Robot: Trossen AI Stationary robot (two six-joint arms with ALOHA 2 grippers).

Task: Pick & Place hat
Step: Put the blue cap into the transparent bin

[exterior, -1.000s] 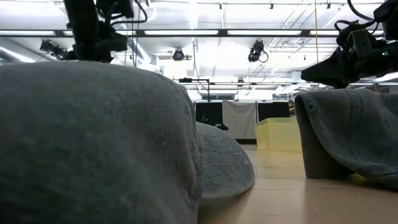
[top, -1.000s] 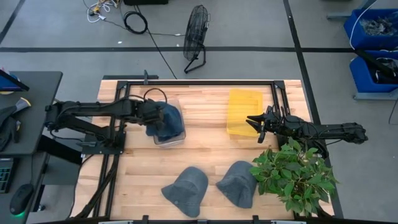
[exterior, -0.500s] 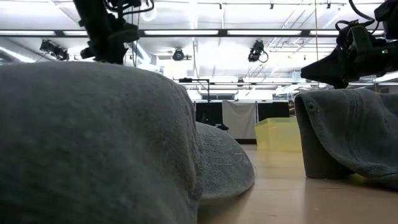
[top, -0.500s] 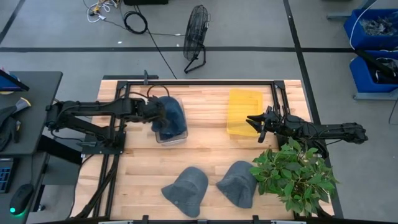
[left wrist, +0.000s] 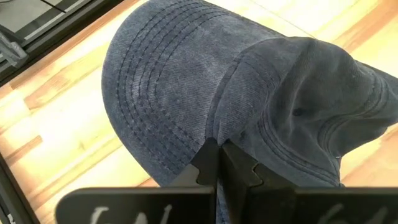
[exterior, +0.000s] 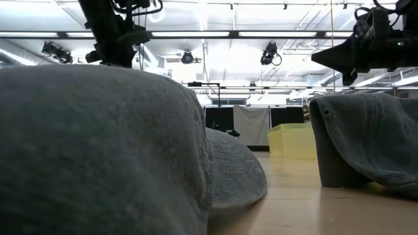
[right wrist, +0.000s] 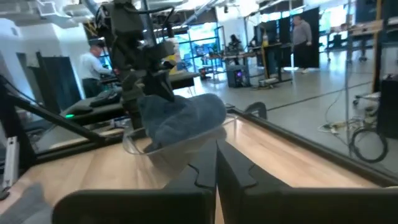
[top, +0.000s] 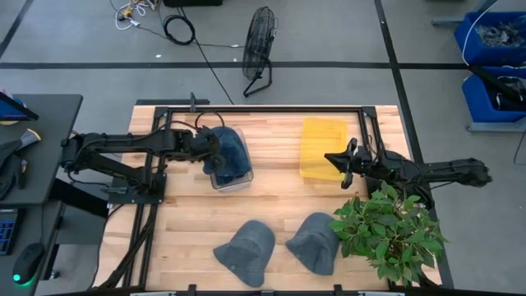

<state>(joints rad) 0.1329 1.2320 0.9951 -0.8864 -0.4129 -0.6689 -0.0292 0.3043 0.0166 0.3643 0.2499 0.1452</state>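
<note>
We are seeing two grey hats lying at the near edge of the wooden desk (top: 271, 205): the left grey hat (top: 246, 251) and the right grey hat (top: 314, 242), close beside each other but apart. In the low view the left grey hat (exterior: 98, 150) is filling the foreground and the right grey hat (exterior: 366, 143) is sitting to its right. A potted plant (top: 389, 230) is standing just beside the right grey hat, at the desk's near right corner.

Farther in, the right end effector (top: 343, 162) is hanging above the near right corner of the yellow bin (top: 322, 148) — its fingers (right wrist: 202, 171) are showing pressed together in its wrist view, with nothing between them. The yellow bin (exterior: 292, 141) is resting on the desk's right half.

On the left half, the left end effector (top: 203, 150) is pinching the blue hat (top: 228, 153) by the fabric; in its wrist view the fingers (left wrist: 217, 165) are closing tight on a fold of the blue hat (left wrist: 249, 93). The blue hat is hanging over the clear container (top: 232, 177), and we are seeing the same from the right wrist view, where the blue hat (right wrist: 183, 121) is held above the clear container (right wrist: 180, 149).

Beyond the desk, a floor fan (top: 259, 41) is standing on the grey floor.
</note>
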